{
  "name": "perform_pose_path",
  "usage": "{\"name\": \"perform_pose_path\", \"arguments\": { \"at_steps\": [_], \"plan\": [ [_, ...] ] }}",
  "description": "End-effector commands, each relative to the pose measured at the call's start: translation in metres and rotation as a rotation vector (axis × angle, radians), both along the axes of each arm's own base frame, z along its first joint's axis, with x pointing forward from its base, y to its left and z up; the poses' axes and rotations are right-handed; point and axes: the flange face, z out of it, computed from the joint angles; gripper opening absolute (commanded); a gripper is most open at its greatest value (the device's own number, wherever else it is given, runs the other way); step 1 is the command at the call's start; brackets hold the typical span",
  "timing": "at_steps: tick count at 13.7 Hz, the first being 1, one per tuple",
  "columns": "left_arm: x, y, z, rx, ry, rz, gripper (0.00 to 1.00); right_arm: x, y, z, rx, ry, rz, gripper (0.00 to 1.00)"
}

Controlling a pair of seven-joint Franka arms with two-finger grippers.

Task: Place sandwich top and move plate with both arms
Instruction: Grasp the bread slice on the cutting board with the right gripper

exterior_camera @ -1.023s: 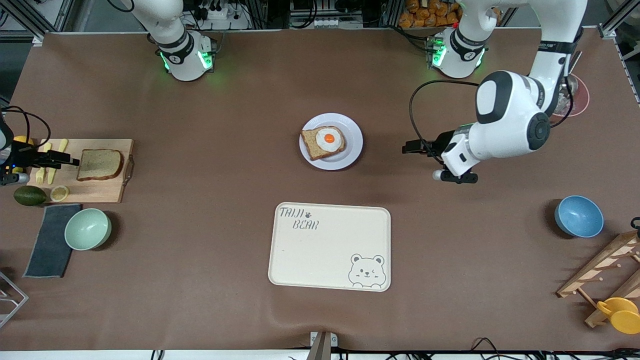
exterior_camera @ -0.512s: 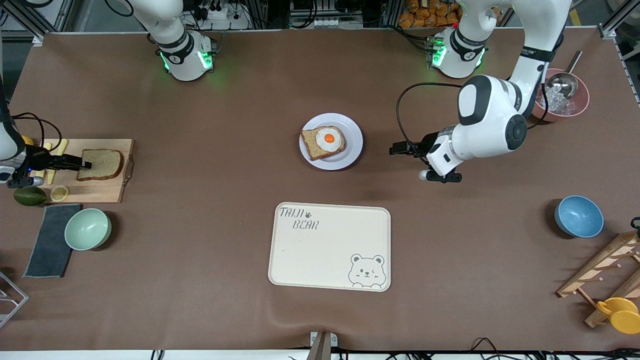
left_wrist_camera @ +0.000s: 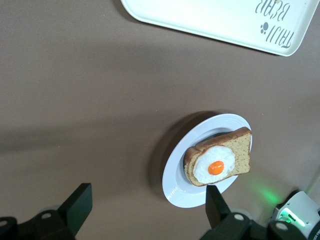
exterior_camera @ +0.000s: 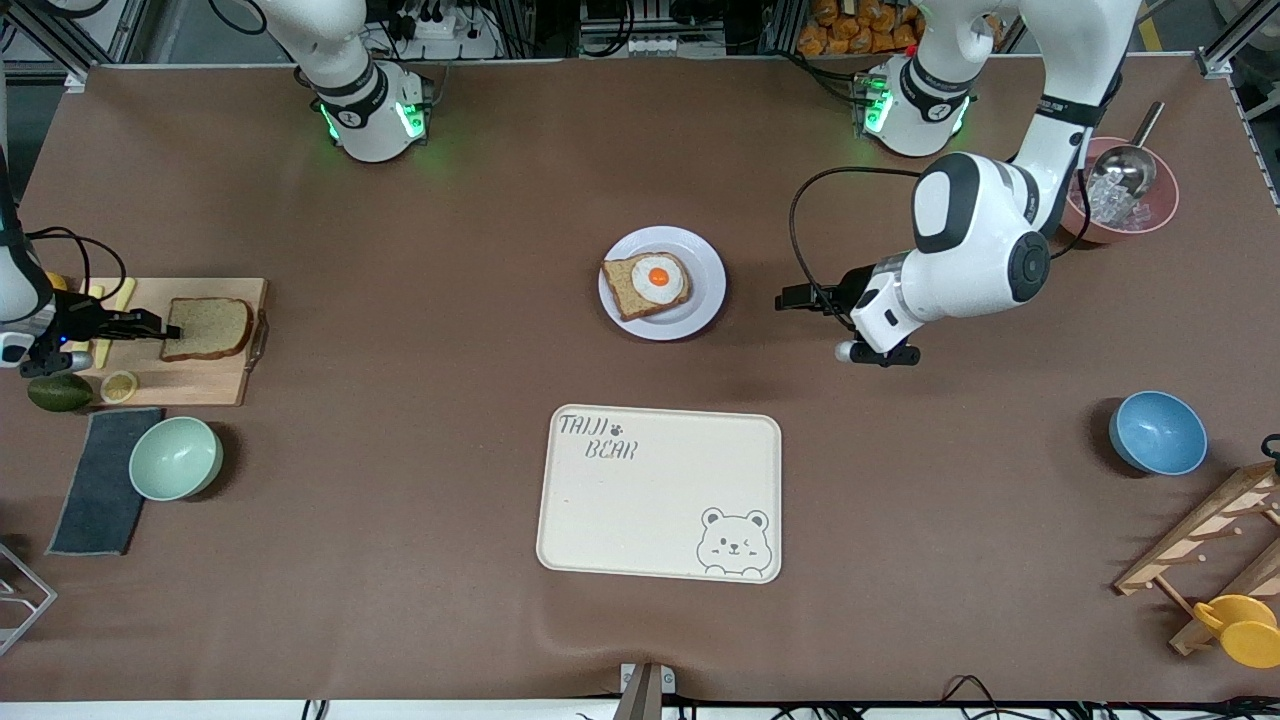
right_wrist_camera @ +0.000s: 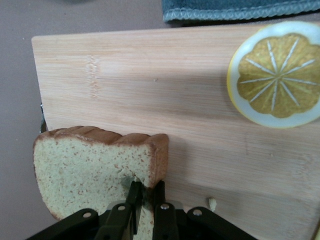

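Note:
The sandwich top (exterior_camera: 207,328), a plain brown bread slice, lies on a wooden cutting board (exterior_camera: 170,375) at the right arm's end of the table. My right gripper (exterior_camera: 165,328) is shut on the slice's crust edge; the right wrist view shows both fingers pinching the sandwich top (right_wrist_camera: 85,170) between the tips of the right gripper (right_wrist_camera: 146,192). The pale plate (exterior_camera: 703,300) stands mid-table, bearing a bread slice with a fried egg (exterior_camera: 650,284). My left gripper (exterior_camera: 790,299) hovers open beside the plate, toward the left arm's end. In the left wrist view the left gripper (left_wrist_camera: 147,200) is wide open, with the plate (left_wrist_camera: 175,185) by one finger.
A cream bear tray (exterior_camera: 660,495) lies nearer the camera than the plate. A lemon slice (exterior_camera: 118,386) lies on the board; an avocado (exterior_camera: 58,392), grey cloth (exterior_camera: 100,480) and mint bowl (exterior_camera: 175,458) are beside it. A blue bowl (exterior_camera: 1157,432), wooden rack (exterior_camera: 1215,540) and pink bowl (exterior_camera: 1125,200) sit at the left arm's end.
My right gripper slid forward onto the bread slice and shut on its edge, nudging the slice slightly. The left arm moved a little closer to the plate, still open.

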Motion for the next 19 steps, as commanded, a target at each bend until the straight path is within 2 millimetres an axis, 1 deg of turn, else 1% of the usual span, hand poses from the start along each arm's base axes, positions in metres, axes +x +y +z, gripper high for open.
{"name": "perform_pose_path", "arguments": {
  "at_steps": [1,3,5,7,9,10,12,13,15,18,19],
  "plan": [
    [0.0,-0.004,-0.002,-0.017,-0.01,0.005,1.0,0.004,0.003,-0.007,0.035,-0.019,0.008,0.0],
    [0.004,-0.005,0.002,-0.021,-0.021,0.007,1.0,0.011,0.008,-0.003,0.034,-0.024,0.018,0.0],
    [0.019,-0.008,0.005,-0.037,-0.04,0.018,1.0,0.016,0.016,-0.001,0.048,-0.014,0.026,0.0],
    [0.032,-0.01,0.01,-0.052,-0.058,0.024,1.0,0.027,0.031,0.004,0.049,0.003,0.021,0.0],
    [0.044,-0.01,0.011,-0.063,-0.068,0.034,1.0,0.034,0.036,0.013,0.069,0.034,0.006,0.0],
    [0.049,-0.011,0.011,-0.067,-0.07,0.036,1.0,0.04,0.046,0.016,0.078,0.05,0.01,0.0],
    [0.049,-0.013,0.008,-0.067,-0.07,0.037,1.0,0.053,0.062,0.029,0.082,0.078,-0.019,0.0],
    [0.05,-0.013,0.008,-0.067,-0.071,0.039,1.0,0.062,0.075,0.036,0.093,0.091,-0.023,0.0],
    [0.049,-0.01,0.007,-0.065,-0.069,0.042,1.0,0.074,0.101,0.04,0.129,0.107,-0.065,0.0],
    [0.048,-0.009,0.01,-0.061,-0.063,0.052,1.0,0.097,0.145,0.045,0.143,0.128,-0.117,0.0],
    [0.048,-0.009,0.012,-0.062,-0.061,0.057,1.0,0.105,0.163,0.048,0.158,0.134,-0.129,0.0]
  ]
}}
